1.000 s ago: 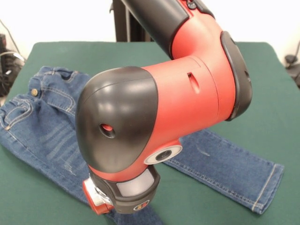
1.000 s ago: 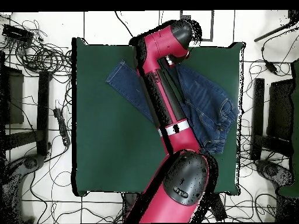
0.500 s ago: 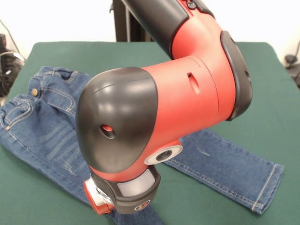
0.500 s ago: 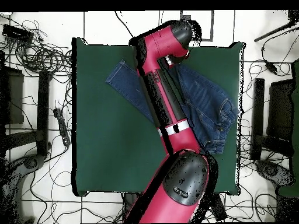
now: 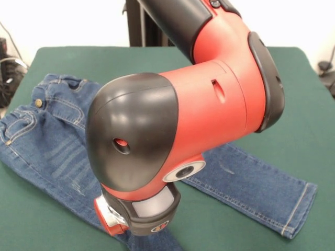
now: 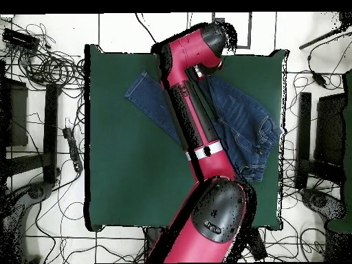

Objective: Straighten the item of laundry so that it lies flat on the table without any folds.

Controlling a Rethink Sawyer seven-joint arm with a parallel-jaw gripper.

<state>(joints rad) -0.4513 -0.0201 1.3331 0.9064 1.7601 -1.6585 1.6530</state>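
One green counter [image 5: 293,94] carries one pair of jeans [image 5: 47,146]: waist at the front view's left edge, one leg reaching lower right. My arm [image 5: 172,130] fills the centre, hiding my tool, so I cannot tell its state.
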